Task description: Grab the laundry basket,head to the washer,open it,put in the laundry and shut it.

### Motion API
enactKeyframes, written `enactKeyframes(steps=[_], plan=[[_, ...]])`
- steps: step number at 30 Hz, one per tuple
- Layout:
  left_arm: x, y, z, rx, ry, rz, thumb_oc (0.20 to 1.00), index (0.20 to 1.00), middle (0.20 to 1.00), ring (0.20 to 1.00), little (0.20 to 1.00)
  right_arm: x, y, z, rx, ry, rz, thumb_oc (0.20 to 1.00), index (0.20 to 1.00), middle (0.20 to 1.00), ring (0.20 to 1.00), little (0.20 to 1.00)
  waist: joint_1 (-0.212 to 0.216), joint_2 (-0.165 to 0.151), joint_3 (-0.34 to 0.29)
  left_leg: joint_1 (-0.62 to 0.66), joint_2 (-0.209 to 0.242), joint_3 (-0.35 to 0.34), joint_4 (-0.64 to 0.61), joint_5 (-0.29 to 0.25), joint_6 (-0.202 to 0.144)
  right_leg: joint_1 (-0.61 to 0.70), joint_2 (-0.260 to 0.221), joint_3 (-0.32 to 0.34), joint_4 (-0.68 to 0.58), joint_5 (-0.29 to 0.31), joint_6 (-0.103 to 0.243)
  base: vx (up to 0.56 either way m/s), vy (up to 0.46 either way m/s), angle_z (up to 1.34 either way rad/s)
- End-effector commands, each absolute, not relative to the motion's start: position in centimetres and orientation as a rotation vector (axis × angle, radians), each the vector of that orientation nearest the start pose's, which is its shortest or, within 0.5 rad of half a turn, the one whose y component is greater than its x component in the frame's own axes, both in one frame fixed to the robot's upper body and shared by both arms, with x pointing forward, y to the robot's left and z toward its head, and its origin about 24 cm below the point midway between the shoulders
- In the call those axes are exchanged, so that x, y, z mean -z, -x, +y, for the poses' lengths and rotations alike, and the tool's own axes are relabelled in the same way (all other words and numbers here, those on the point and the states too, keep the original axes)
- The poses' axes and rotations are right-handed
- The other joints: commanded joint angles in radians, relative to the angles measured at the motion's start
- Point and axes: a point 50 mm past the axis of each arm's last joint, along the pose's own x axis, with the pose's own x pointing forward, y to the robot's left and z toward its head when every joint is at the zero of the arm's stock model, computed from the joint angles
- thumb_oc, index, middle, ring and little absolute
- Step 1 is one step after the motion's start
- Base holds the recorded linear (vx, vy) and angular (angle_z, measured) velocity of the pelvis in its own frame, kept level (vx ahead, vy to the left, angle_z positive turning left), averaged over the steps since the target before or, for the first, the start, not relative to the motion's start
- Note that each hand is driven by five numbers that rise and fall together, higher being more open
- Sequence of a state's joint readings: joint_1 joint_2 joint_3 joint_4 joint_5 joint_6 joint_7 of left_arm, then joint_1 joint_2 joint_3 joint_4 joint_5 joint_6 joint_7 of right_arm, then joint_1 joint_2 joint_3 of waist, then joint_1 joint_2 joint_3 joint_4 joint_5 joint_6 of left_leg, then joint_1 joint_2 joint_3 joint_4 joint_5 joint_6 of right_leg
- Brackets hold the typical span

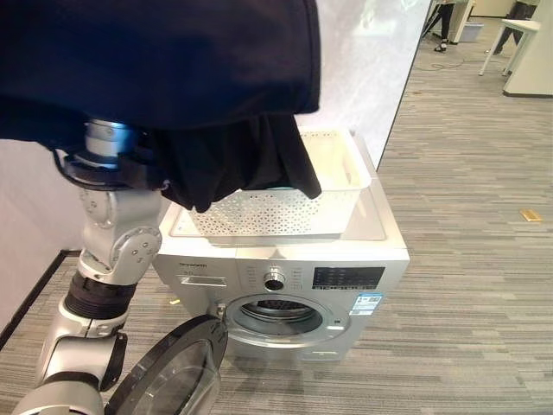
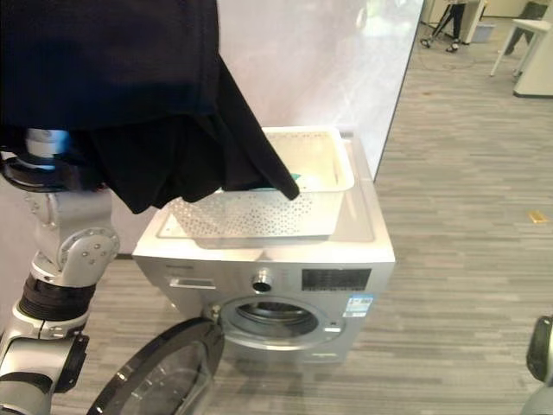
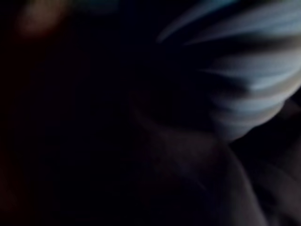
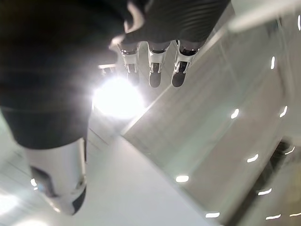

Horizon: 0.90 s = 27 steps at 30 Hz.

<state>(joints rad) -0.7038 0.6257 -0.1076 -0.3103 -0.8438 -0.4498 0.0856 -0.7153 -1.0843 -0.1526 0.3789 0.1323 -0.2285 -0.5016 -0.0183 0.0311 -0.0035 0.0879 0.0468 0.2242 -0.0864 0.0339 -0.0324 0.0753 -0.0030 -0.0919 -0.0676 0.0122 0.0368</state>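
Dark garment [image 1: 173, 78]: navy-black cloth, matte, heavily folded, held high and close before the head camera, spread across the upper left of both eye views; one pointed corner hangs down over the laundry basket's near side, right of centre.

Laundry basket [image 1: 333, 203]: white plastic, rectangular, perforated walls, solid rim; sits on top of the washer, a trace of teal cloth inside.

Washer [image 1: 380, 259]: silver front-loader, control dial and dark display panel; round door [image 1: 173, 372] with dark rim and glass swung open to the left, drum opening exposed.

Left hand: buried in the dark garment; fingers nearly closed, gripping it.

Right hand [image 4: 155, 66]: raised, fingers straight and relaxed, grasping nothing.

Floor [image 1: 467, 259]: grey striped carpet.
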Motion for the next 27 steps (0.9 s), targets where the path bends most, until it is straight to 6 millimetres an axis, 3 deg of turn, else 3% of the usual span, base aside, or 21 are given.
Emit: enactKeyframes(steps=[1, 3, 4, 8, 9, 10, 14, 15, 16, 18, 19, 20, 23, 26, 27], plan=[[-34.9, -22.3, 17.5, 0.435, 0.208, -1.391, 0.200, 0.200, 0.200, 0.200, 0.200, -31.9, -25.6, -39.2, 0.925, 0.698, -0.724, 1.000, 1.000, 1.000, 1.000, 1.000, 0.022, -0.049, -0.078, 0.005, 0.081, -0.032, -0.001, 0.025, -0.069, -0.016, -0.080, -0.046, 0.029, 0.047, 0.079, -0.01, -0.047, 0.03], [-35.4, -21.3, 18.0, 0.422, 0.160, -1.446, 0.200, 0.200, 0.200, 0.200, 0.200, -28.6, -24.8, -41.9, 0.986, 0.673, -0.575, 1.000, 1.000, 1.000, 1.000, 1.000, 0.027, -0.046, -0.077, 0.008, 0.085, -0.036, -0.001, 0.030, -0.071, -0.012, -0.076, -0.054, 0.035, 0.041, 0.077, -0.03, -0.062, 0.07], [-36.1, -20.5, 18.3, 0.413, 0.132, -1.501, 0.200, 0.200, 0.200, 0.200, 0.200, -25.3, -23.9, -43.7, 1.004, 0.631, -0.442, 1.000, 1.000, 1.000, 1.000, 1.000, 0.029, -0.044, -0.076, 0.011, 0.088, -0.043, -0.001, 0.035, -0.074, -0.003, -0.073, -0.063, 0.038, 0.034, 0.073, -0.03, -0.059, 0.09], [-37.8, -18.7, 18.9, 0.343, 0.037, -1.635, 0.200, 0.200, 0.200, 0.200, 0.200, -18.2, -21.5, -46.3, 1.046, 0.585, -0.165, 1.000, 1.000, 1.000, 1.000, 1.000, 0.032, -0.030, -0.076, 0.016, 0.091, -0.049, -0.001, 0.042, -0.079, 0.009, -0.071, -0.080, 0.042, 0.024, 0.068, -0.02, -0.038, 0.14], [-37.8, -18.7, 18.8, 0.344, 0.036, -1.634, 0.200, 0.200, 0.200, 0.200, 0.200, -18.1, -21.4, -46.4, 1.046, 0.582, -0.163, 1.000, 1.000, 1.000, 1.000, 1.000, 0.033, -0.032, -0.076, 0.017, 0.092, -0.050, -0.001, 0.042, -0.079, 0.010, -0.071, -0.082, 0.043, 0.023, 0.068, -0.01, -0.041, 0.07], [-38.6, -17.8, 18.9, 0.315, -0.014, -1.696, 0.200, 0.200, 0.200, 0.200, 0.200, -15.1, -20.2, -46.7, 1.046, 0.570, -0.052, 1.000, 1.000, 1.000, 1.000, 1.000, 0.035, -0.024, -0.079, 0.019, 0.094, -0.052, 0.000, 0.045, -0.081, 0.017, -0.069, -0.088, 0.047, 0.017, 0.065, -0.01, -0.033, 0.08], [-39.6, -16.4, 19.3, 0.207, -0.148, -1.790, 0.200, 0.200, 0.200, 0.200, 0.200, -8.2, -17.3, -46.7, 1.029, 0.495, 0.205, 1.000, 1.000, 1.000, 1.000, 1.000, 0.048, -0.014, -0.081, 0.026, 0.097, -0.055, 0.000, 0.051, -0.086, 0.029, -0.067, -0.100, 0.050, 0.008, 0.061, -0.01, -0.036, 0.14], [-39.6, -16.4, 19.2, 0.205, -0.151, -1.789, 0.200, 0.200, 0.200, 0.200, 0.200, -8.1, -17.3, -46.7, 1.026, 0.493, 0.206, 1.000, 1.000, 1.000, 1.000, 1.000, 0.047, -0.016, -0.081, 0.027, 0.097, -0.056, 0.000, 0.051, -0.086, 0.030, -0.067, -0.100, 0.050, 0.008, 0.061, 0.00, -0.038, 0.04], [-39.8, -15.7, 19.6, 0.158, -0.200, -1.822, 0.200, 0.200, 0.200, 0.200, 0.200, -5.3, -15.7, -46.4, 1.013, 0.463, 0.318, 1.000, 1.000, 1.000, 1.000, 1.000, 0.057, -0.015, -0.080, 0.028, 0.099, -0.058, 0.001, 0.055, -0.089, 0.035, -0.065, -0.111, 0.052, 0.003, 0.058, 0.00, -0.036, 0.06], [-40.0, -15.1, 19.9, 0.098, -0.259, -1.854, 0.200, 0.200, 0.200, 0.200, 0.200, -2.6, -14.0, -46.0, 1.007, 0.441, 0.447, 1.000, 1.000, 1.000, 1.000, 1.000, 0.068, -0.016, -0.077, 0.028, 0.101, -0.064, 0.002, 0.059, -0.091, 0.041, -0.064, -0.119, 0.054, -0.003, 0.055, -0.01, -0.037, 0.06], [-39.9, -15.1, 19.9, 0.095, -0.262, -1.854, 0.200, 0.200, 0.200, 0.200, 0.200, -2.6, -14.0, -46.0, 1.004, 0.442, 0.447, 1.000, 1.000, 1.000, 1.000, 1.000, 0.065, -0.017, -0.078, 0.029, 0.101, -0.064, 0.002, 0.059, -0.092, 0.042, -0.064, -0.120, 0.054, -0.004, 0.054, -0.02, -0.040, 0.07], [-40.0, -14.6, 20.4, 0.051, -0.298, -1.871, 0.200, 0.200, 0.200, 0.200, 0.200, -0.4, -12.1, -45.8, 1.007, 0.408, 0.570, 1.000, 1.000, 1.000, 1.000, 1.000, 0.074, -0.017, -0.074, 0.028, 0.103, -0.071, 0.003, 0.064, -0.096, 0.047, -0.063, -0.130, 0.055, -0.008, 0.052, -0.01, -0.038, 0.14], [-39.9, -14.4, 21.3, -0.024, -0.353, -1.861, 0.200, 0.200, 0.200, 0.200, 0.200, 2.5, -9.1, -45.0, 1.006, 0.360, 0.740, 1.000, 1.000, 1.000, 1.000, 1.000, 0.091, -0.019, -0.066, 0.022, 0.107, -0.081, 0.003, 0.070, -0.100, 0.051, -0.061, -0.145, 0.053, -0.012, 0.048, -0.01, -0.041, 0.21], [-39.7, -14.5, 22.2, -0.095, -0.390, -1.835, 0.200, 0.200, 0.200, 0.200, 0.200, 4.2, -7.4, -44.2, 0.992, 0.330, 0.841, 1.000, 1.000, 1.000, 1.000, 1.000, 0.103, -0.022, -0.056, 0.017, 0.108, -0.090, 0.004, 0.074, -0.103, 0.055, -0.061, -0.156, 0.053, -0.014, 0.046, -0.01, -0.028, 0.18], [-38.5, -14.7, 23.6, -0.167, -0.392, -1.785, 0.200, 0.200, 0.200, 0.200, 0.200, 5.5, -6.4, -43.3, 0.955, 0.314, 0.901, 1.000, 1.000, 1.000, 1.000, 1.000, 0.112, -0.029, -0.042, 0.010, 0.110, -0.096, 0.005, 0.078, -0.105, 0.054, -0.060, -0.164, 0.055, -0.017, 0.043, -0.02, -0.032, 0.15]])
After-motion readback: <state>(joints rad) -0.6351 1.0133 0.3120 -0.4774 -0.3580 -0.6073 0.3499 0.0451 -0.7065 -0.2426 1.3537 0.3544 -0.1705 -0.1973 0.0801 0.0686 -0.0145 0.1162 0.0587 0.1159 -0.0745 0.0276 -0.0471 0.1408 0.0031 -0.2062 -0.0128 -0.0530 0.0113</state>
